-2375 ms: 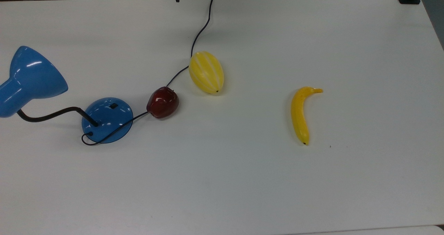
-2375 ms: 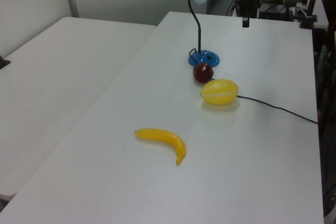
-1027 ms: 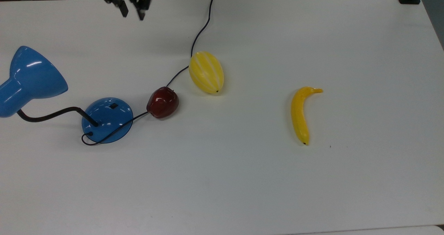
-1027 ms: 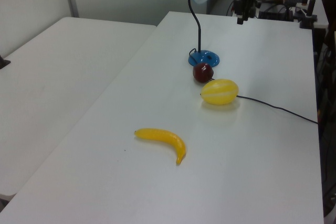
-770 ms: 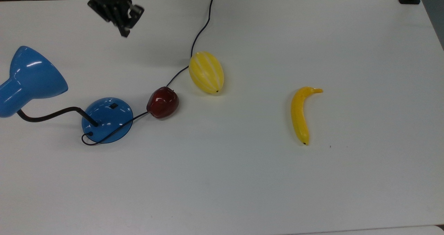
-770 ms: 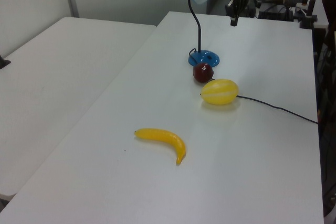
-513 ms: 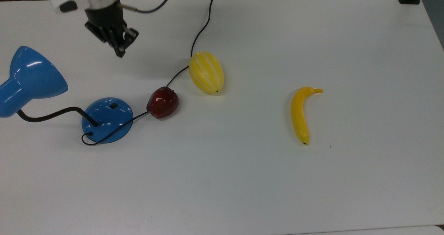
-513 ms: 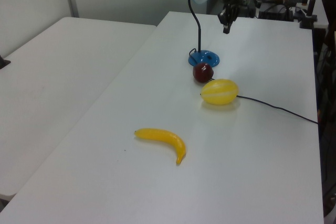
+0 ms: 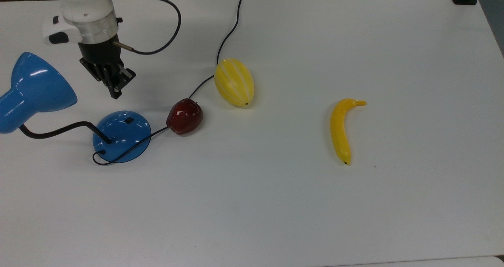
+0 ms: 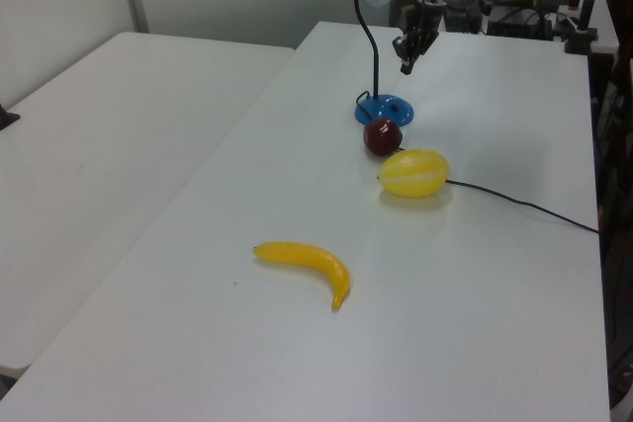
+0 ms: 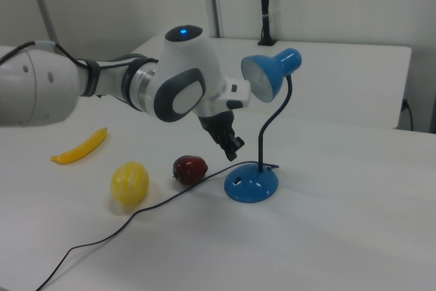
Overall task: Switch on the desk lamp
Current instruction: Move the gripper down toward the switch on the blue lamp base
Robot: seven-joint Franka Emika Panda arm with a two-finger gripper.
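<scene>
The desk lamp stands at the top view's left: a round blue base [image 9: 122, 137] with a small black switch [image 9: 128, 120], a bent black gooseneck [image 9: 59, 131] and a blue cone shade [image 9: 37, 84]. My gripper [image 9: 115, 93] hangs just beyond the base, a little above the table, its fingers pressed together and holding nothing. In the right view the gripper [image 11: 234, 152] points down at the base [image 11: 251, 183] from the right view's left, slightly above the switch [image 11: 236, 182]. In the left view the gripper [image 10: 405, 66] hovers over the base [image 10: 386, 109].
A dark red apple [image 9: 185, 116] lies on the lamp's black cord [image 9: 228, 34] right of the base. A yellow striped melon [image 9: 234, 82] sits beyond it, and a banana [image 9: 340, 131] lies further to the top view's right. The white table [image 9: 275, 204] is open in front.
The arm has swung in from the table's far edge toward the lamp and come down, and its fingers went from apart to together. The lamp and the fruit have not moved.
</scene>
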